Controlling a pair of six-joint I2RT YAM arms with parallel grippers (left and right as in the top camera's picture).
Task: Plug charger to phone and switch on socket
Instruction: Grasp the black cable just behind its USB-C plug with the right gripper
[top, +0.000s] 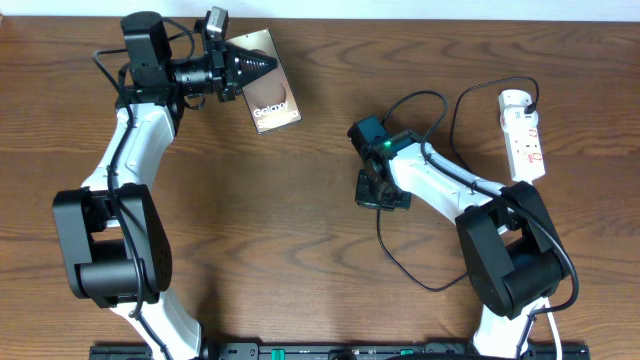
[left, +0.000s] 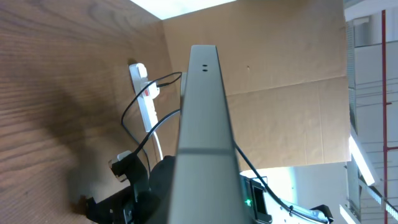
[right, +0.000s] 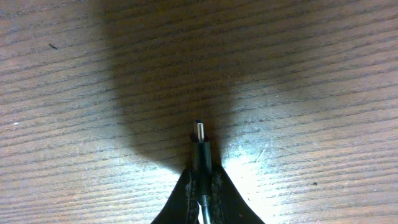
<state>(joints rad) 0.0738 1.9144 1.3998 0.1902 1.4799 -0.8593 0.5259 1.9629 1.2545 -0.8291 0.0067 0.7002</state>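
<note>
The left arm rises from the near left edge of the wooden counter (top: 300, 250), bends at its elbow and stretches to the far edge, its wrist turned so the left gripper (top: 266, 67) points to the right. Its jaws are clenched on one end of the phone (top: 274, 104), a flat brown-grey rectangle lying at a slant, its face with white "Galaxy" lettering turned up to the overhead camera. In the left wrist view the phone shows edge-on as a narrow grey strip running up the middle of the frame. Right of centre, the right arm reaches from the near right corner back toward the middle of the counter, its right gripper (top: 380, 192) pointing down. Its jaws are closed tight around the charger (right: 199, 149), gripping the small black connector just behind its tip, which sticks out straight with the wood grain behind it. The thin black cable loops loosely across the counter around this arm. Farthest right, the socket (top: 525, 135), a narrow white strip with red marks, lies flat near the far right edge, a black plug at its far end.
</note>
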